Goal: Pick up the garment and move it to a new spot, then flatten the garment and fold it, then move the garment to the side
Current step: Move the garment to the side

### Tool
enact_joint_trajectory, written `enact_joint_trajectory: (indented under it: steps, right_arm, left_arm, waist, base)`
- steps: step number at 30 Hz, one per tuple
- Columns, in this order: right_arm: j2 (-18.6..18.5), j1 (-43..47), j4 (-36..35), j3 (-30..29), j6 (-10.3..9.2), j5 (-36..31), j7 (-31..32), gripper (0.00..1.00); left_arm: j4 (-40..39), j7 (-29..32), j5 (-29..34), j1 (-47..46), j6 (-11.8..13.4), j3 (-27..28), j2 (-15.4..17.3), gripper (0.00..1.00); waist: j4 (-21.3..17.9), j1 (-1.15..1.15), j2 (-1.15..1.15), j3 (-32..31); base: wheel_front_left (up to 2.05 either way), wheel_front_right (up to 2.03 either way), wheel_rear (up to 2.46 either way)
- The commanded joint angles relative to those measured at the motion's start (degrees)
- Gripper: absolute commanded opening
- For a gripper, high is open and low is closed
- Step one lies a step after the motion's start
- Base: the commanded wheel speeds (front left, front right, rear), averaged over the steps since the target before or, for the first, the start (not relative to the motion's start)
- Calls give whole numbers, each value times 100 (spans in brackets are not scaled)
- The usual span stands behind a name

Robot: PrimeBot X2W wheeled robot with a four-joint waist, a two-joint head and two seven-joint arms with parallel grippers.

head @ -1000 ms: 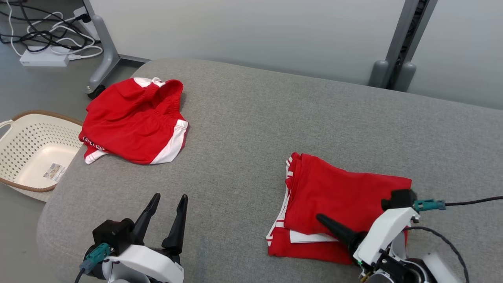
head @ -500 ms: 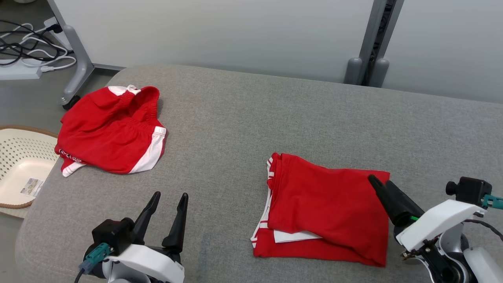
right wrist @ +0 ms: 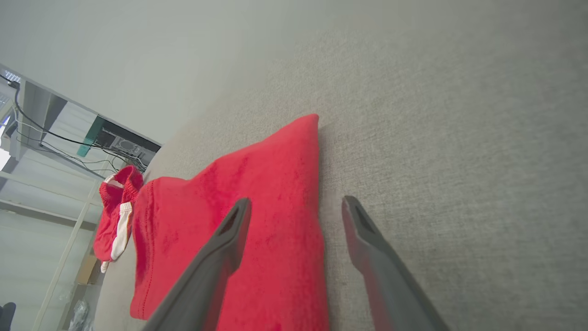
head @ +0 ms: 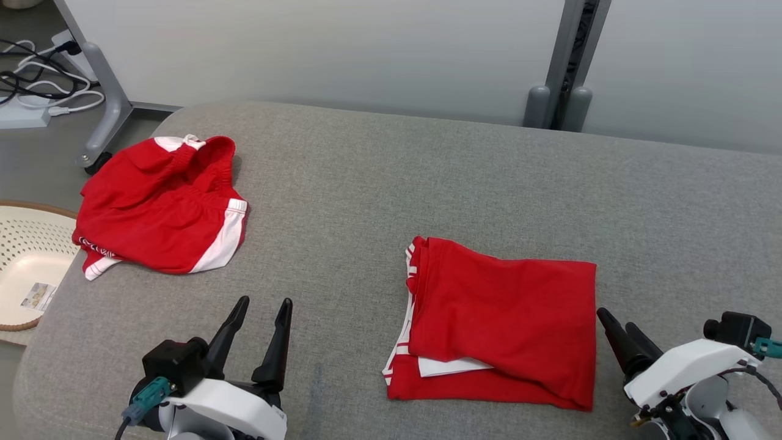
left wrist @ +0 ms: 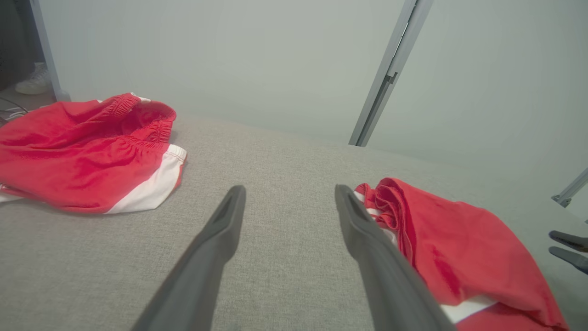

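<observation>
Wide apart and empty, left claw and right claw; folded garment, lower layers mostly hidden; basket cut off.

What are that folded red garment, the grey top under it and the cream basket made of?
The folded red garment: thin matte knit, maybe polyester, with soft wrinkles. The grey top: coarse woven upholstery, weave visible. The cream basket: likely moulded plastic, evenly perforated.

Cropped, covered, unreadable
Left of the left claw, the basket runs off the edge, its label unreadably small; the right claw has one finger covering part of the folded garment.
</observation>
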Motion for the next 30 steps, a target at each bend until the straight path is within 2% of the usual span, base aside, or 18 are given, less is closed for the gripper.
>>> enact_joint_trajectory:
  steps: [1, 10, 21, 22, 23, 24, 25, 30]
  right_arm:
    - [4, -141, 101, -4, 3, 24, 18, 100]
    - [77, -579, 999, 85, 3, 327, 134, 100]
    - [119, -660, 1150, 372, 3, 966, 145, 100]
    - [120, -681, 1157, 407, 3, 1014, 125, 56]
    - [118, -704, 1162, 438, 3, 1056, 105, 24]
    - [110, -719, 1165, 465, 3, 1099, 89, 3]
    - [94, -731, 1167, 501, 3, 1144, 77, 0]
    - [-103, -844, 973, 760, 3, 1315, -108, 0]
  left_arm:
    - [-7, -24, 13, -20, -15, 8, 32, 100]
    - [55, -26, -6, -128, -47, -2, 23, 100]
    - [79, -29, -7, -155, -59, 21, 9, 100]
    - [81, -29, -10, -158, -59, 26, 13, 100]
    - [81, -29, -8, -161, -55, 29, 15, 100]
    - [80, -30, -3, -162, -49, 33, 16, 100]
    - [80, -30, 1, -161, -44, 36, 16, 100]
    - [74, -27, -4, -130, -39, 46, 11, 100]
  waist:
    - [21, 0, 0, 40]
    - [177, 0, 0, 149]
    - [265, 0, 0, 169]
    - [263, 0, 0, 168]
    - [262, 0, 0, 168]
    - [258, 0, 0, 167]
    - [254, 0, 0, 165]
    - [190, 0, 0, 141]
  base:
    - [0, 0, 0]
    - [0, 0, 0]
    - [0, 0, 0]
    - [0, 0, 0]
    - [0, 0, 0]
    - [0, 0, 0]
    - [0, 0, 0]
    - [0, 0, 0]
